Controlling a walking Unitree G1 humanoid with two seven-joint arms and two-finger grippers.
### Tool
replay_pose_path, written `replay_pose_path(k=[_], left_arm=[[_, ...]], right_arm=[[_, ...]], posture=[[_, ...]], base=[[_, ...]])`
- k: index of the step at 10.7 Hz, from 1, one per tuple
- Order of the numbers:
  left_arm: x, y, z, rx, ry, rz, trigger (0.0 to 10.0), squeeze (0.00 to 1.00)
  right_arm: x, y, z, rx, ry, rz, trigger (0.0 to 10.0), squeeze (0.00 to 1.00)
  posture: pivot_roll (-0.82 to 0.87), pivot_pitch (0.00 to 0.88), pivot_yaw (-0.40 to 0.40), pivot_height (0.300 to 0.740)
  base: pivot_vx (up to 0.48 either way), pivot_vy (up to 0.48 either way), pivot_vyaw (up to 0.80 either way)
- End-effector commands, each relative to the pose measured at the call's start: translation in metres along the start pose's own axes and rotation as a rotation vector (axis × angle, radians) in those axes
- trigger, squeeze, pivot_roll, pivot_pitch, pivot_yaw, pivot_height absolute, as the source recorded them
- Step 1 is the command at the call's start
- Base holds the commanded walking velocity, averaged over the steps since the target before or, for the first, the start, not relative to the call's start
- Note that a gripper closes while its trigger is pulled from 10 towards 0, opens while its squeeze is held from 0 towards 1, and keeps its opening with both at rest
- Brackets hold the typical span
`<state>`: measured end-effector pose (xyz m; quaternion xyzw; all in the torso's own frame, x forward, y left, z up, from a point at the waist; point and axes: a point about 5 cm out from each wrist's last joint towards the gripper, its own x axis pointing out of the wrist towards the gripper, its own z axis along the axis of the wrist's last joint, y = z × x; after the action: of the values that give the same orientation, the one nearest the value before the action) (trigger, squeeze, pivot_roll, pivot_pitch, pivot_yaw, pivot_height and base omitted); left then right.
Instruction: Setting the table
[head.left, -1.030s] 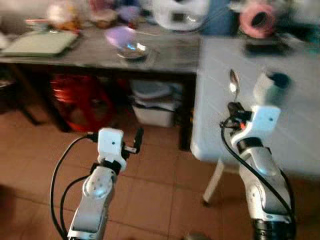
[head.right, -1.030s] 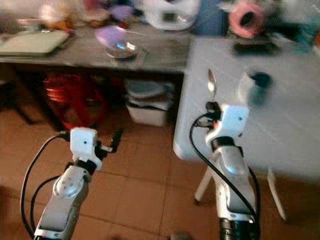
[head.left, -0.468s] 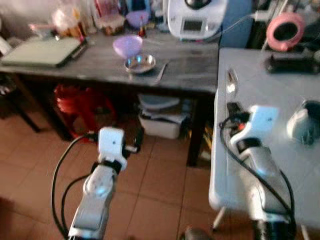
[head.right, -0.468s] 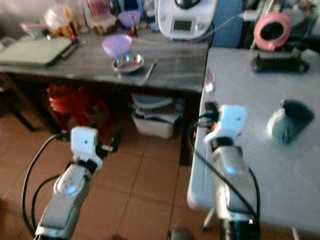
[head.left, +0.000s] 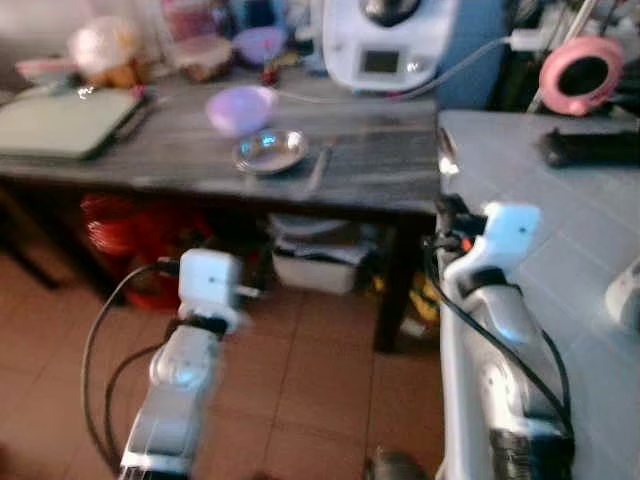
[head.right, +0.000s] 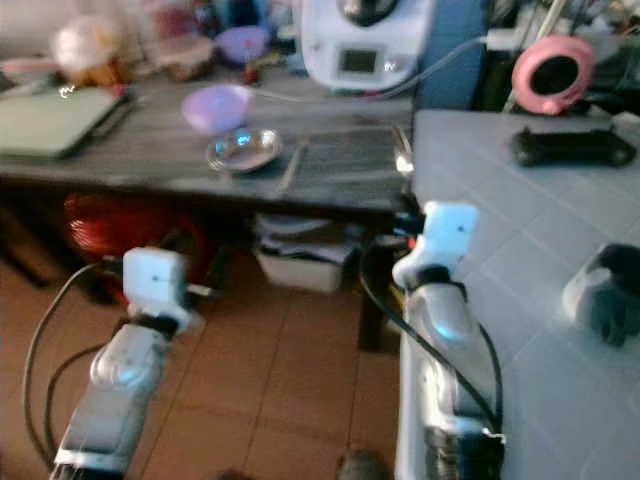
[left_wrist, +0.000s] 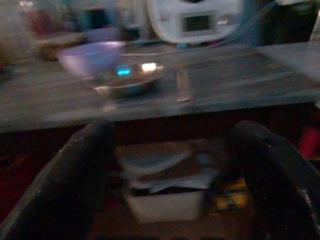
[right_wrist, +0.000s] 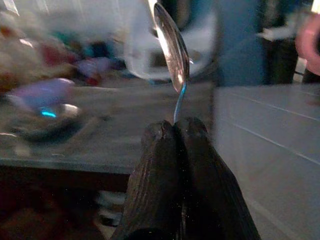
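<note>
Head views: right gripper is hovering at the grey table near corner, clamping a spoon upright; metal dish sitting mid-table. Left wrist: left gripper is held fingers spread in front of the grey table's edge. Right wrist: fingers are pinching the spoon handle, bowl up.

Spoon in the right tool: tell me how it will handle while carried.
The spoon looks like thin polished metal, so probably stiff and light. The right tool pinches only the handle's upper part, bowl upright above, so it may pivot or slip if jolted. Its glossy surface suggests little friction against the fingers.
</note>
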<state>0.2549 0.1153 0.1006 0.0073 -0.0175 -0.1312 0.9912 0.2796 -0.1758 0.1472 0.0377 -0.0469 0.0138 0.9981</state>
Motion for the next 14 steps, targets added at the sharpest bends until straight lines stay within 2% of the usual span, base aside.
replay_pose_path(k=[1,5,6,9,10,11,14], left_arm=[[-0.003,0.011,0.001,0.042,0.003,0.019,10.0,0.00],[-0.003,0.009,0.001,0.054,-0.001,0.001,10.0,0.00],[-0.004,0.007,0.002,0.073,-0.009,-0.011,10.0,0.00],[-0.006,0.003,0.002,0.052,-0.005,-0.026,10.0,0.00],[-0.006,0.004,0.000,0.054,0.001,-0.025,10.0,0.00],[-0.008,0.003,0.000,0.030,0.004,-0.023,10.0,0.00],[-0.012,0.005,-0.001,0.016,0.014,-0.021,10.0,0.00]], right_arm=[[0.003,0.011,0.005,0.022,-0.026,0.030,0.0,0.00],[0.003,0.012,0.005,0.025,-0.030,0.029,0.0,0.00],[0.003,0.013,0.005,0.026,-0.030,0.030,0.0,0.00],[0.006,0.012,0.004,0.014,-0.023,0.017,0.0,0.00],[0.007,0.011,0.001,0.018,-0.008,0.002,0.4,0.00],[0.008,0.010,-0.001,0.003,0.017,-0.019,10.0,0.00],[0.007,0.003,-0.006,0.037,0.048,-0.076,10.0,0.00]], posture=[[-0.07,0.009,0.060,0.740],[-0.06,0.018,0.062,0.740],[-0.06,0.021,0.063,0.740],[-0.06,0.029,0.060,0.740],[-0.06,0.032,0.060,0.740],[-0.06,0.036,0.061,0.740],[-0.05,0.052,0.060,0.740]], base=[[0.371,0.304,0.00],[0.377,0.296,0.00],[0.412,-0.244,0.00],[0.406,-0.186,0.00],[0.296,0.000,0.00],[0.000,0.000,0.00],[0.000,0.000,-0.20]])
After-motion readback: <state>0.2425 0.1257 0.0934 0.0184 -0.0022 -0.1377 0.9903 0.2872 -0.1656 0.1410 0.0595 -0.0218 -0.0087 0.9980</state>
